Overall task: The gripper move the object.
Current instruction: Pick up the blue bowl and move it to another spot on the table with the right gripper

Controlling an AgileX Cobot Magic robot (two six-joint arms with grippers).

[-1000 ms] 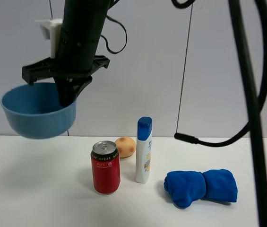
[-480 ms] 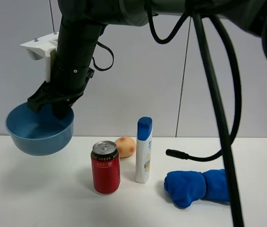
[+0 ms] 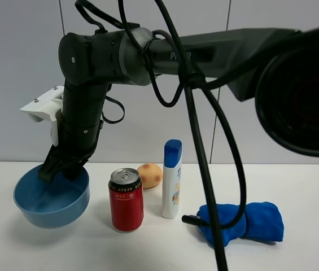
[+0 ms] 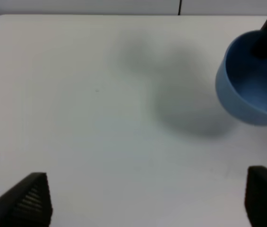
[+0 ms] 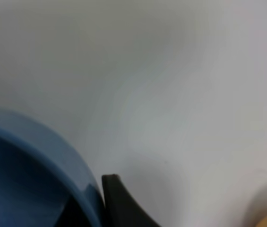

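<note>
Exterior high view shows the right gripper (image 3: 62,168), on an arm that reaches across from the right edge to the left half of the frame, clamped on the far rim of the blue bowl (image 3: 52,199). One finger goes inside the bowl and one stays outside. The right wrist view shows the black outer finger (image 5: 121,203) pressed against the bowl wall. The inner one is lost in shadow there, and most of the bowl is cut off.

The bowl sits in the lower left, directly under the gripper and tipped slightly. Whether its base touches the white table (image 3: 46,251) cannot be told. It lies just left of a red can (image 3: 126,199), apart from it.

The left gripper (image 4: 147,198) has its fingertips (image 4: 29,201) spread wide and holds nothing. The left wrist view shows only the tips, with the bowl well apart from them.

A black cable crosses in front of the blue cloth (image 3: 261,221) at lower right.
</note>
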